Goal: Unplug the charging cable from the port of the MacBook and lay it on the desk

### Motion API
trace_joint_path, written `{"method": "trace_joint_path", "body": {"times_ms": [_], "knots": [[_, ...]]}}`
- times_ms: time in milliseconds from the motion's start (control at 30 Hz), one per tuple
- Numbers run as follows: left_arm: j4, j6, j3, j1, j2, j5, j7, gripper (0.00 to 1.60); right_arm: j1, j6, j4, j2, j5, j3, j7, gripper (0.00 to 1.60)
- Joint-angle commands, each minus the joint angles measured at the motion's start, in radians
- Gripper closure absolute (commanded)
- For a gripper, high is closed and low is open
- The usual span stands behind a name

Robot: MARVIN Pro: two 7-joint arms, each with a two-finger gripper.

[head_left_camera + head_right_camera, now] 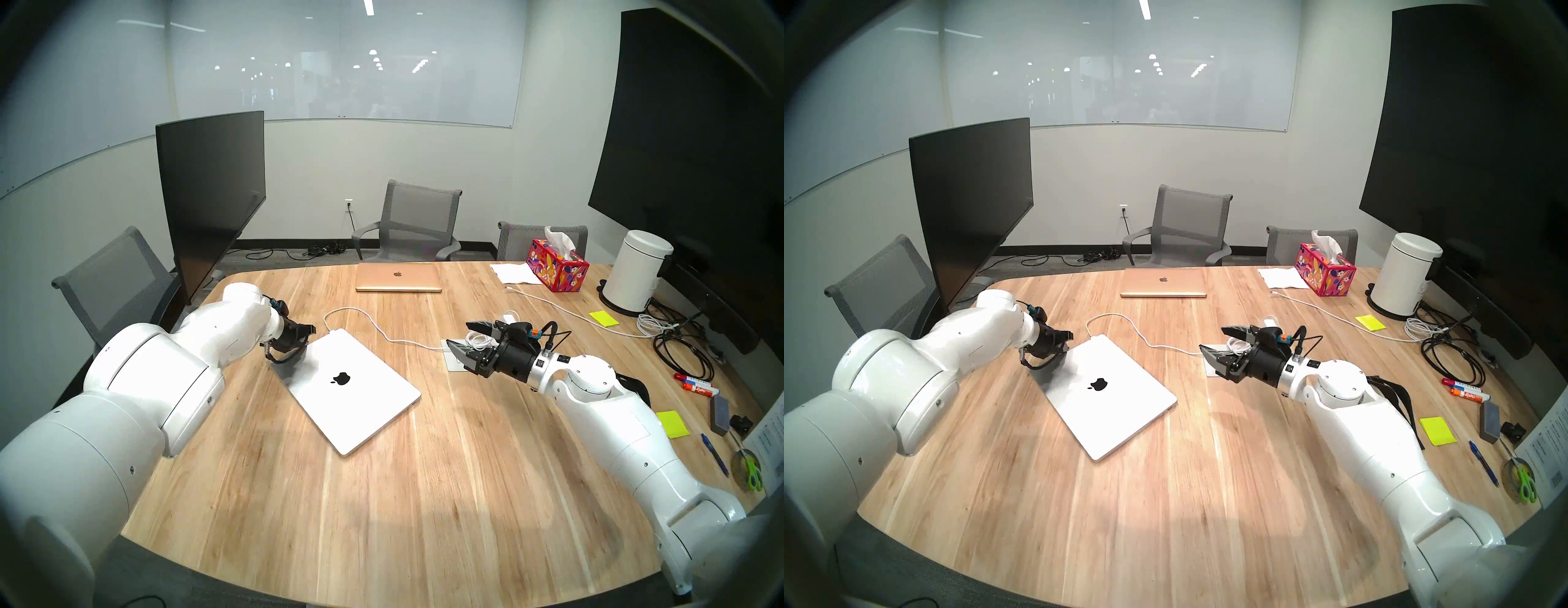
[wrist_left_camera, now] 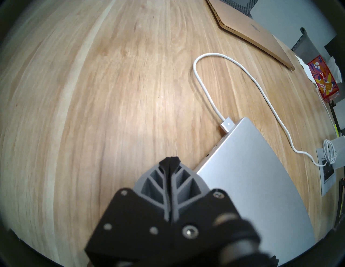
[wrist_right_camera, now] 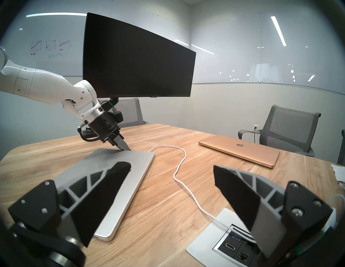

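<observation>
The silver MacBook lies closed on the light-wood desk. The white charging cable loops from a power box to its plug, which sits in the port on the MacBook's left edge. My left gripper is shut and empty, its tip low beside that same edge, short of the plug. In the right wrist view the left gripper points at the lid's far edge. My right gripper is open and empty, hovering right of the MacBook over the cable.
A rose-gold laptop lies at the desk's far edge and a large monitor stands at the far left. A desk power box sits under my right gripper. A tissue box, white canister, coiled white cord and black cables crowd the right side.
</observation>
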State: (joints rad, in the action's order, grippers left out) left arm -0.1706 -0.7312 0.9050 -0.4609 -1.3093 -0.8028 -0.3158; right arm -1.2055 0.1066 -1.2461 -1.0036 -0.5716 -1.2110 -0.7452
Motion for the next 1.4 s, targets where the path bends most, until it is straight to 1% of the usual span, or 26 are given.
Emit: {"method": "trace_joint_path", "body": {"times_ms": [0,33,100,133,167,200,233,267,433,467,567,600,633,767,867,900,933,967,1000,1033,1133,1167,1200,1233,1300,1367], "knots": [[0.035,-0.086,-0.029,-0.117,-0.041,0.007,-0.034,1.6,0.014,0.003,-0.012,-0.001,-0.002,-0.006,-0.001,0.0],[0.035,-0.09,-0.038,-0.09,-0.042,0.011,-0.036,1.6,0.014,0.003,-0.012,-0.001,-0.002,-0.006,-0.001,0.0],[0.035,-0.091,-0.038,-0.111,-0.04,0.008,-0.045,1.6,0.014,0.003,-0.012,-0.001,-0.002,-0.006,-0.001,0.0],[0.036,-0.093,-0.043,-0.097,-0.04,0.011,-0.047,1.6,0.014,0.003,-0.012,-0.001,-0.002,-0.006,-0.001,0.0],[0.036,-0.093,-0.042,-0.113,-0.039,0.009,-0.053,1.6,0.014,0.003,-0.012,-0.001,-0.002,-0.006,-0.001,0.0],[0.036,-0.097,-0.05,-0.093,-0.039,0.012,-0.056,1.6,0.014,0.003,-0.012,-0.001,-0.002,-0.006,-0.001,0.0],[0.036,-0.096,-0.048,-0.107,-0.038,0.01,-0.06,1.6,0.014,0.003,-0.012,-0.001,-0.002,-0.006,-0.001,0.0],[0.036,-0.099,-0.053,-0.097,-0.038,0.012,-0.063,1.6,0.014,0.003,-0.012,-0.001,-0.002,-0.006,-0.001,0.0],[0.037,-0.105,-0.063,-0.105,-0.035,0.011,-0.084,1.6,0.014,0.003,-0.012,-0.001,-0.002,-0.006,-0.001,0.0],[0.037,-0.107,-0.068,-0.094,-0.035,0.013,-0.086,1.6,0.014,0.003,-0.012,-0.001,-0.002,-0.006,-0.001,0.0],[0.037,-0.109,-0.07,-0.11,-0.033,0.011,-0.099,1.6,0.014,0.003,-0.012,-0.001,-0.002,-0.006,-0.001,0.0],[0.038,-0.113,-0.08,-0.085,-0.033,0.015,-0.101,1.6,0.014,0.003,-0.012,-0.001,-0.002,-0.006,-0.001,0.0],[0.038,-0.113,-0.077,-0.098,-0.032,0.013,-0.105,1.6,0.014,0.003,-0.012,-0.001,-0.002,-0.006,-0.001,0.0],[0.038,-0.119,-0.089,-0.092,-0.031,0.015,-0.12,1.6,0.014,0.003,-0.012,-0.001,-0.002,-0.006,-0.001,0.0],[0.039,-0.123,-0.092,-0.105,-0.026,0.014,-0.13,1.6,0.014,0.003,-0.012,-0.001,-0.002,-0.006,-0.001,0.0],[0.039,-0.129,-0.101,-0.086,-0.024,0.017,-0.13,1.6,0.014,0.003,-0.012,-0.001,-0.002,-0.006,-0.001,0.0],[0.039,-0.129,-0.098,-0.101,-0.022,0.015,-0.133,1.6,0.014,0.003,-0.011,-0.001,-0.002,-0.006,-0.001,0.0],[0.039,-0.131,-0.104,-0.09,-0.02,0.017,-0.134,1.6,0.014,0.003,-0.011,-0.001,-0.002,-0.006,-0.001,0.0],[0.039,-0.134,-0.102,-0.101,-0.018,0.015,-0.137,1.6,0.014,0.003,-0.011,-0.001,-0.002,-0.006,-0.001,0.0],[0.039,-0.136,-0.106,-0.09,-0.017,0.015,-0.139,1.6,0.014,0.003,-0.011,-0.001,-0.001,-0.006,-0.001,0.0],[0.039,-0.142,-0.11,-0.098,-0.011,0.014,-0.146,1.6,0.014,0.003,-0.011,-0.001,-0.001,-0.006,-0.001,0.0],[0.039,-0.144,-0.113,-0.088,-0.01,0.014,-0.147,1.6,0.014,0.003,-0.011,-0.002,-0.001,-0.006,-0.001,0.0],[0.039,-0.146,-0.113,-0.099,-0.007,0.013,-0.149,1.6,0.014,0.003,-0.011,-0.002,-0.001,-0.006,-0.001,0.0],[0.039,-0.148,-0.117,-0.087,-0.006,0.014,-0.151,1.6,0.014,0.003,-0.011,-0.002,-0.001,-0.006,-0.001,0.0],[0.039,-0.151,-0.118,-0.097,-0.001,0.012,-0.156,1.6,0.014,0.003,-0.01,-0.002,-0.001,-0.006,-0.001,0.0],[0.039,-0.155,-0.122,-0.09,0.002,0.011,-0.161,1.6,0.014,0.003,-0.01,-0.002,-0.001,-0.006,-0.001,0.0]]}}
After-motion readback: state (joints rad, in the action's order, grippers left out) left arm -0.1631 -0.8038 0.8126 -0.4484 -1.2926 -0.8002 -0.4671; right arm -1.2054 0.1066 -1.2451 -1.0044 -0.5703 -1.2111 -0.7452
